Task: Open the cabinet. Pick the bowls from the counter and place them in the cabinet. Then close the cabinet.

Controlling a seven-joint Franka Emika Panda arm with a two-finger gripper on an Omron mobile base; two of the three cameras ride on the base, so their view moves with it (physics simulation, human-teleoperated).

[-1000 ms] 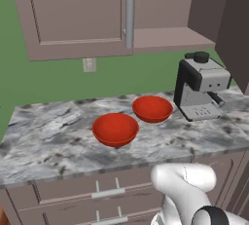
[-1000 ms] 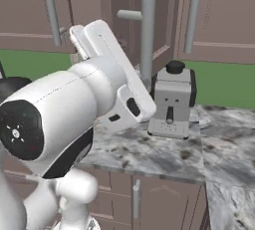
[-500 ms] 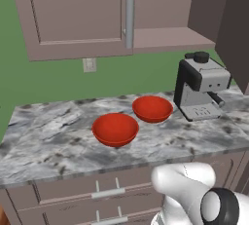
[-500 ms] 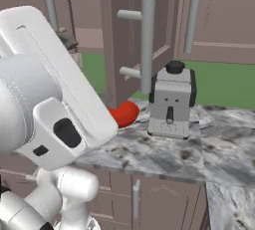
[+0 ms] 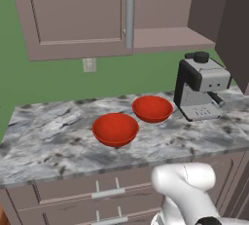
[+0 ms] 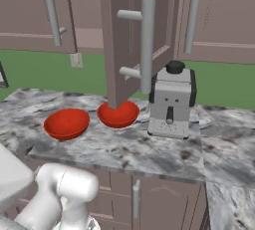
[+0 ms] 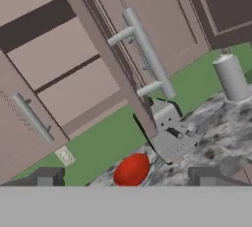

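Observation:
Two red bowls [image 5: 115, 129] [image 5: 152, 108] sit side by side on the marbled counter [image 5: 44, 141], left of a coffee machine [image 5: 202, 90]. The cabinet [image 5: 78, 14] above has its left door shut and its right door [image 6: 124, 35] swung out, baring the inner shelf [image 5: 165, 39]. From the right, the bowls [image 6: 66, 123] [image 6: 118, 113] lie under that open door. My gripper [image 7: 130, 178] is open and empty, with its fingertips [image 7: 47, 177] far apart. It looks from a distance at one bowl [image 7: 132, 169] and the open door's handle [image 7: 147, 54].
The open door juts out over the counter just above the coffee machine [image 6: 172, 102]. A grey cylinder [image 7: 231, 78] stands on the counter farther along. Drawer fronts [image 5: 107, 190] run under the slab. A narrower shut door [image 6: 219, 15] hangs to the right.
My arm has swung down to the lower left of the right base view, which it blocked before, and both bowls now show there. Bowls and doors have not moved.

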